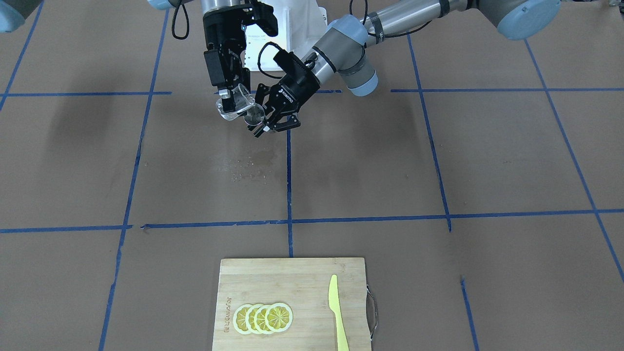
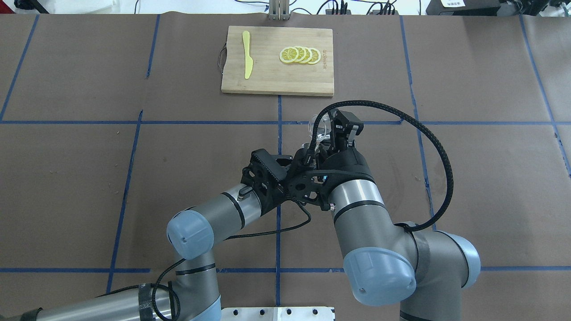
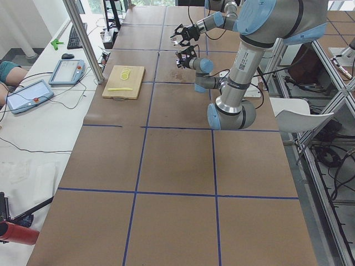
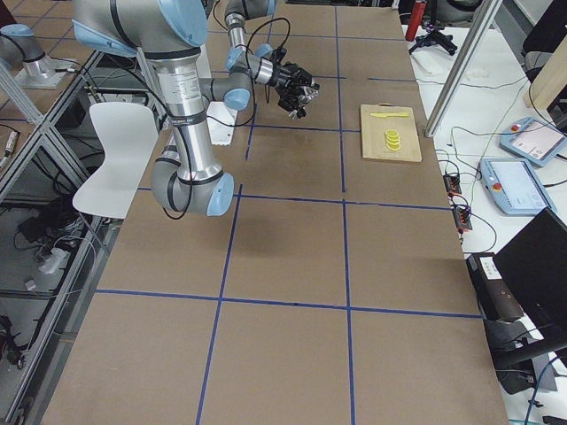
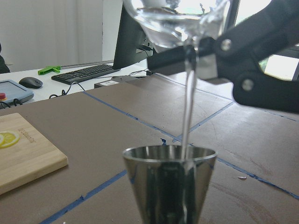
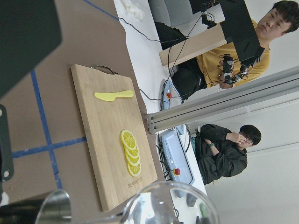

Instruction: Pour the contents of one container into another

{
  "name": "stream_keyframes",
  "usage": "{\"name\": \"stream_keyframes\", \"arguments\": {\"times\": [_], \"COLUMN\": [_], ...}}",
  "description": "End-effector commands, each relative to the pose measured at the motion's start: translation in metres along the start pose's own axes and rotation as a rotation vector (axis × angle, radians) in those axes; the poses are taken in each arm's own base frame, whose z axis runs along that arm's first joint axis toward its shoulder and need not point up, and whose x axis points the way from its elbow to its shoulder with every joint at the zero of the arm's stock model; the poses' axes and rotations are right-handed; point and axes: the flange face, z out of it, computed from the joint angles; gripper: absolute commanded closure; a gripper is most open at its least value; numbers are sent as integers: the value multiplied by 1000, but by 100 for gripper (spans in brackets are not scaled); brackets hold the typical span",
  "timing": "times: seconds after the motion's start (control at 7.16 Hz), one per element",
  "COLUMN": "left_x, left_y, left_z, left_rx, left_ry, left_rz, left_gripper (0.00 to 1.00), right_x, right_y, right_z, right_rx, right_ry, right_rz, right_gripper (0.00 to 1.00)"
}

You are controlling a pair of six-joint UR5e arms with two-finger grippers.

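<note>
The clear glass cup (image 1: pixel 237 101) is held tilted in the air, with my right gripper (image 1: pixel 232 100) shut on it. Its lip hangs just above the steel jigger (image 1: pixel 255 115), which my left gripper (image 1: pixel 267 123) is shut on and holds upright. In the left wrist view a thin stream of clear liquid falls from the glass cup (image 5: pixel 174 18) into the open top of the jigger (image 5: pixel 169 184). The right wrist view shows only the rim of the glass cup (image 6: pixel 170 205) and the jigger's rim (image 6: pixel 53 210). From overhead the glass cup (image 2: pixel 317 127) shows past my right wrist; the jigger is mostly hidden.
A wooden cutting board (image 1: pixel 292 273) lies at the table's far edge from the robot, with lemon slices (image 1: pixel 263 318) and a yellow knife (image 1: pixel 338 312) on it. A damp stain (image 1: pixel 253 165) marks the brown paper below the grippers. Operators sit beyond the table.
</note>
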Motion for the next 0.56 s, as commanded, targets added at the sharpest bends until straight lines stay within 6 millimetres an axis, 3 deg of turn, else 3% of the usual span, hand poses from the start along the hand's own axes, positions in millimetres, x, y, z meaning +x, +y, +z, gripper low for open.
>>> {"name": "stream_keyframes", "arguments": {"times": [0.0, 0.42], "left_x": [0, 1], "left_y": [-1, 0], "left_z": [0, 0], "left_rx": [1, 1], "left_ry": [1, 1], "left_rz": [-1, -1], "left_gripper": [100, 100], "right_x": [-5, -8], "right_y": [0, 2], "right_z": [0, 2], "right_rx": [-6, -14], "right_ry": [14, 31], "right_rz": [-12, -25], "right_gripper": [100, 100]}}
